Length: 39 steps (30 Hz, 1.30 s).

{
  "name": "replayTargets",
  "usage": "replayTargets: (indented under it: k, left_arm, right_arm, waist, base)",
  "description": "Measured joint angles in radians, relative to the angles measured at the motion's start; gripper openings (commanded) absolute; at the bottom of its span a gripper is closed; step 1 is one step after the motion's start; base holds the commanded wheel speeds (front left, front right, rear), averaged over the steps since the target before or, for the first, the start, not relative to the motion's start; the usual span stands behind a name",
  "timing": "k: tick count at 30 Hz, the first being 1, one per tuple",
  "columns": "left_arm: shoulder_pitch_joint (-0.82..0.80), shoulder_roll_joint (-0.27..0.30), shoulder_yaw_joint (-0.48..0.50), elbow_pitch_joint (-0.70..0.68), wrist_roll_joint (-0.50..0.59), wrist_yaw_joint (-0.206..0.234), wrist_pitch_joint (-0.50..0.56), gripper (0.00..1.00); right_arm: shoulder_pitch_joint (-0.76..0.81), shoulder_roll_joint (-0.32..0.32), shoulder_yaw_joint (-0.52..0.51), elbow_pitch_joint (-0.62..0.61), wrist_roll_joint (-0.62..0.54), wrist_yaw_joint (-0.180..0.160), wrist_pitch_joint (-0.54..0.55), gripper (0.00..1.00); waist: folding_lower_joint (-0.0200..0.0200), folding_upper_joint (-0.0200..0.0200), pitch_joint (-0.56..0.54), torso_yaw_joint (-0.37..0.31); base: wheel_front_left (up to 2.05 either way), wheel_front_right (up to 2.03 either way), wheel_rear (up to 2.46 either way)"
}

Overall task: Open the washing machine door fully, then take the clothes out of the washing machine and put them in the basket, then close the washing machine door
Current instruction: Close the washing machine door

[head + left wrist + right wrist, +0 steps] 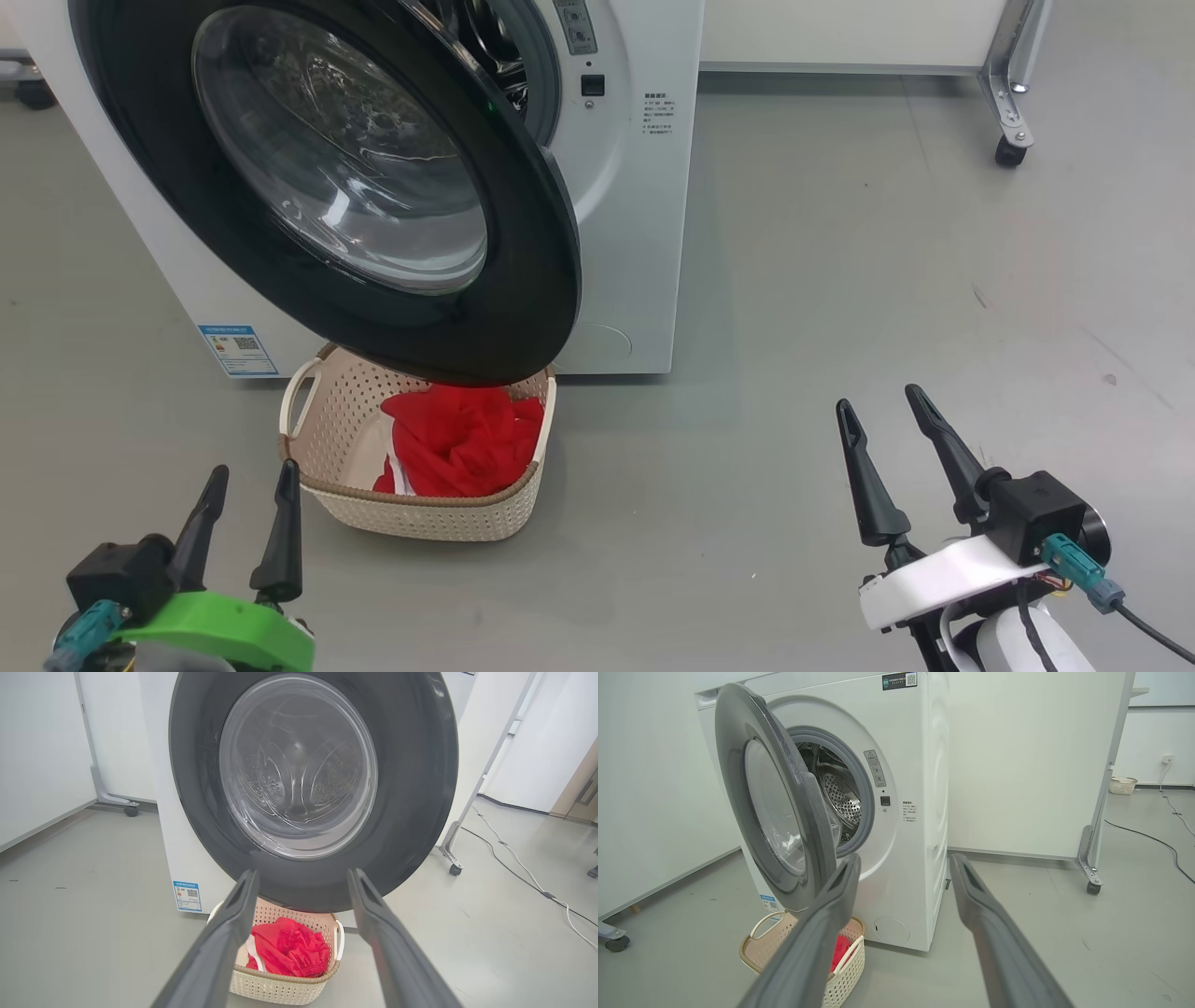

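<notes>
Grey floor [794, 280] holds the basket [420, 504] with the clothes [467, 439], beneath the half-open door [523, 308]. Empty, the left gripper [254, 469] and right gripper [878, 399] both gape. A steady push on the door's rim should latch it.

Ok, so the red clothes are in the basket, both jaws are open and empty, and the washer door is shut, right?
No: the washing machine door stands ajar; the right wrist view shows the drum past its edge. The clothes are in the basket, jaws open and empty.
</notes>
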Motion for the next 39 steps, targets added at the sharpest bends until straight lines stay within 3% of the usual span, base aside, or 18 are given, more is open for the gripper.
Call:
replayTargets:
  k: [39]
  left_arm:
    - [0.02, -0.038, 0.03, -0.021, 0.068, 0.003, -0.001, 1.0]
  right_arm:
    - [0.0, 0.009, -0.002, -0.002, 0.0, 0.0, 0.0, 1.0]
  waist:
    - [0.0, 0.0, 0.011, 0.006]
  base:
    - [0.0, 0.0, 0.0]
